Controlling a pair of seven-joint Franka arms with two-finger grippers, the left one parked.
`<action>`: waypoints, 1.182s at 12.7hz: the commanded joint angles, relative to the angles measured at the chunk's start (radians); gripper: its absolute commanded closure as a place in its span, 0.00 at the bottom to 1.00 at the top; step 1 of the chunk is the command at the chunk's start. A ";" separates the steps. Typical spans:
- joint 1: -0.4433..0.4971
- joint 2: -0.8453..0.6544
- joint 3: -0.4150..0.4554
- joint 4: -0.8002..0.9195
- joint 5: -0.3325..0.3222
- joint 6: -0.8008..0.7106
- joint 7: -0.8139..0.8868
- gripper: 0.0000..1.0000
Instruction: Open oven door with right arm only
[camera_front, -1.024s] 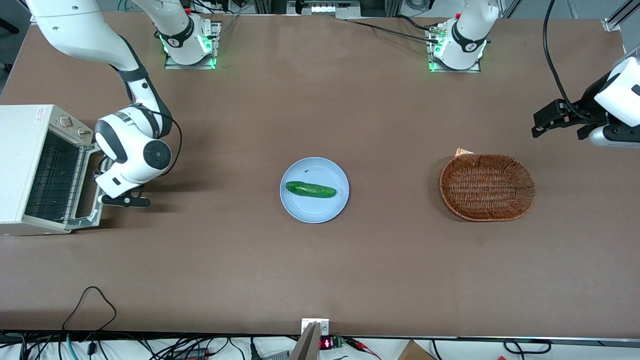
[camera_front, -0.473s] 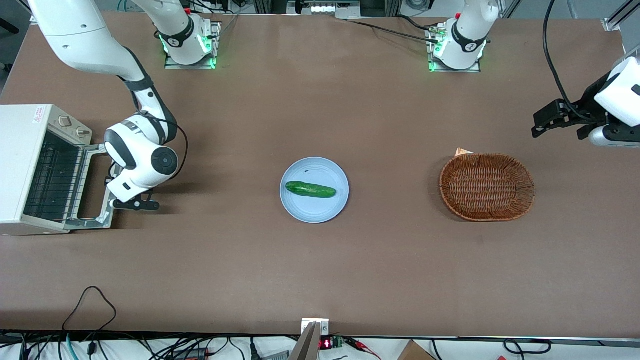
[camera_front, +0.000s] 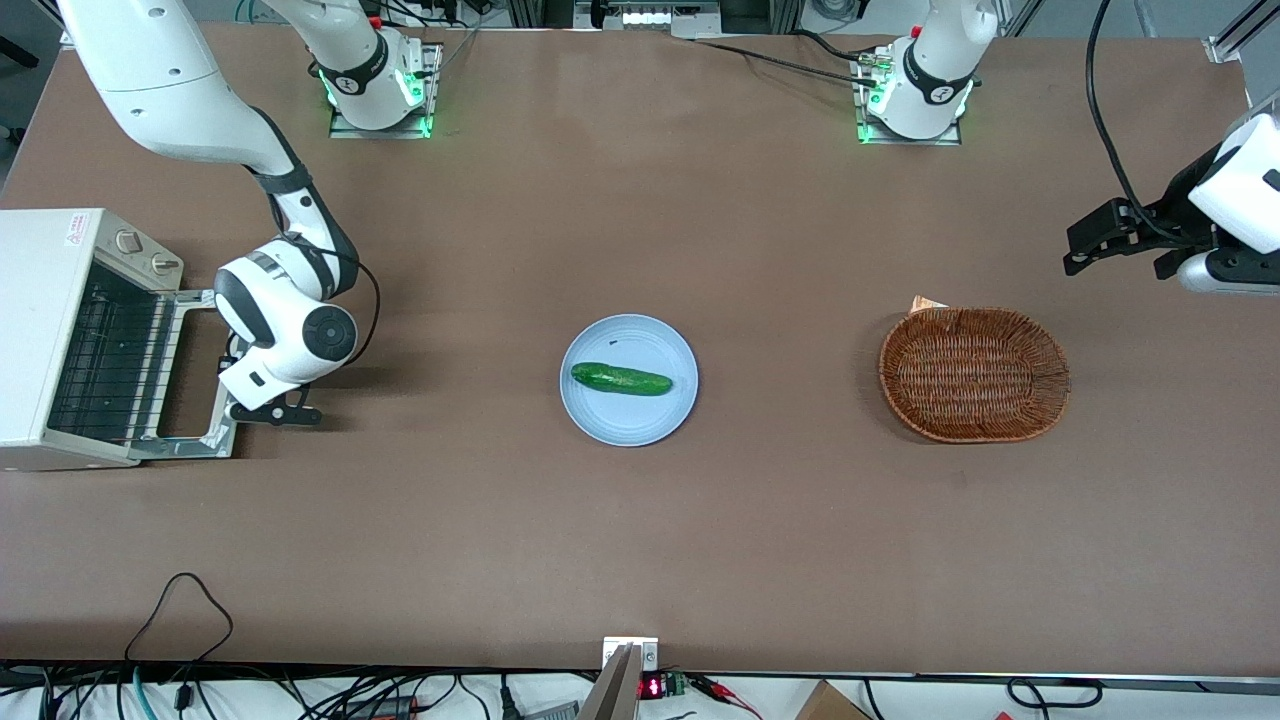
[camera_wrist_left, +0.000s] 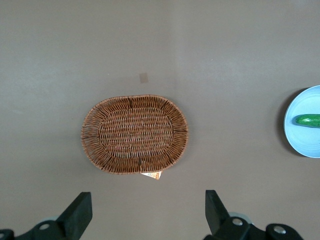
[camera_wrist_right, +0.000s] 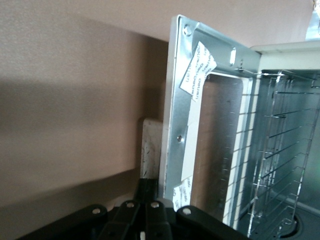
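Green cucumber (camera_front: 621, 379) on plate (camera_front: 660, 418), gripper (camera_front: 232, 398) at oven door (camera_front: 190, 440)

The oven door (camera_front: 190, 372) lies folded down nearly flat before the toaster oven (camera_front: 60, 335), leaving its mouth unblocked. The gripper (camera_front: 232, 385) crowds the door's outer edge. Bare surface (camera_front: 450, 300) separates it from the plate (camera_front: 600, 410) with the cucumber (camera_front: 621, 379); the wicker basket (camera_front: 974, 374) sits toward the parked arm's end
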 joint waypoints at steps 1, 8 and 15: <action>0.015 0.015 -0.011 0.027 0.024 -0.014 0.002 0.99; 0.035 -0.035 0.010 0.048 0.242 -0.013 -0.030 0.98; 0.035 -0.140 0.034 0.261 0.612 -0.360 -0.323 0.01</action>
